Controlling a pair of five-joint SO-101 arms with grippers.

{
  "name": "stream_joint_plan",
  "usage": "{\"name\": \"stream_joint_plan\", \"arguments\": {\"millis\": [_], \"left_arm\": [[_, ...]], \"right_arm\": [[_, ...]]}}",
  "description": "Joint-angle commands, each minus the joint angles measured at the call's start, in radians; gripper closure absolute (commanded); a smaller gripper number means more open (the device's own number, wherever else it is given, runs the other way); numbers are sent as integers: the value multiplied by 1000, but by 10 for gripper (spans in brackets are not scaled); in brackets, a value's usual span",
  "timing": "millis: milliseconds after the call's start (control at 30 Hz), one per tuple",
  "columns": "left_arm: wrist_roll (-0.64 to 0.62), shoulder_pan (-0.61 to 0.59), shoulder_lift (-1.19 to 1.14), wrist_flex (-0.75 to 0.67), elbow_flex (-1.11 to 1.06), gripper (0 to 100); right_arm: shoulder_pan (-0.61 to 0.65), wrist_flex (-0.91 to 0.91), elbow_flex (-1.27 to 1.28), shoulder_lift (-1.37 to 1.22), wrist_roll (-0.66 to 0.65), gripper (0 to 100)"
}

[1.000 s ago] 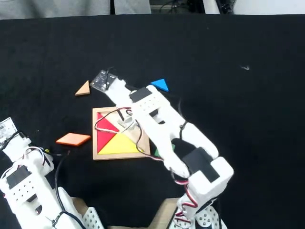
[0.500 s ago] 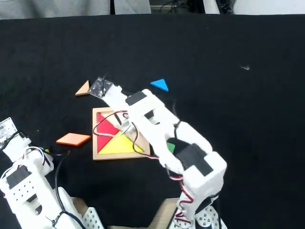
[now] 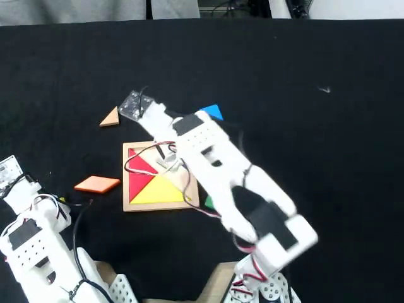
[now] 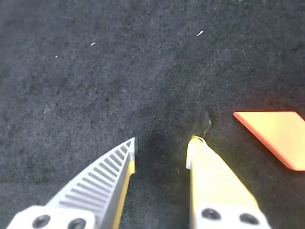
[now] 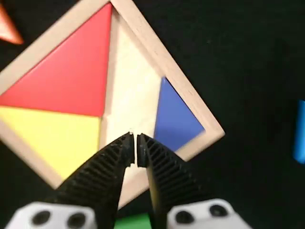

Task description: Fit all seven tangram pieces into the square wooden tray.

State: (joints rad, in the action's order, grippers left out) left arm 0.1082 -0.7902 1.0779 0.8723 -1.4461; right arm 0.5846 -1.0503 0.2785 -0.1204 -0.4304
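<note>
We find the left gripper (image 4: 162, 145) open over black cloth (image 3: 328, 158), nothing between its fingers. The orange parallelogram (image 3: 96, 184) lies at the wooden tray (image 3: 125, 180)'s 9 o'clock, apart from its rim; a tan triangle (image 3: 110, 117) lies at 11. A red triangle (image 3: 140, 165) and a yellow triangle (image 3: 154, 192) sit inside. The right gripper (image 5: 134, 143) hangs closed, empty, over bare tray floor beside a seated dark blue triangle (image 5: 176, 117). A light blue triangle (image 3: 213, 112) lies at 1 o'clock, the cloth running broad toward 3.

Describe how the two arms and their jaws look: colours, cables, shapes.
Both arms are white, blocky shells with black motor blocks. The right arm carries looping red, white and black wires; its jaws are black and ribbed. The left arm has a black cable; its jaws are pale, one grey and ribbed, edged in yellow.
</note>
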Motion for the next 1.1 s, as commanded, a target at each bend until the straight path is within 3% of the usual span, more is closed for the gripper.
{"name": "stream_joint_plan", "arguments": {"millis": [0,200,367,567,767,1067], "left_arm": [[-3,8,14,-17,16,812],[-3,-12,14,-11,30,812],[-3,-16,14,-11,30,812],[-6,-15,14,-15,21,812],[-8,-13,14,-15,21,812],[-9,12,14,-17,19,812]], "right_arm": [[-48,-68,71,332,-5,988],[-245,-83,371,783,-5,988],[-253,-78,653,957,-8,987],[-253,-71,783,934,-161,966],[-245,-18,802,886,-293,743],[-115,3,763,670,-382,737]]}}
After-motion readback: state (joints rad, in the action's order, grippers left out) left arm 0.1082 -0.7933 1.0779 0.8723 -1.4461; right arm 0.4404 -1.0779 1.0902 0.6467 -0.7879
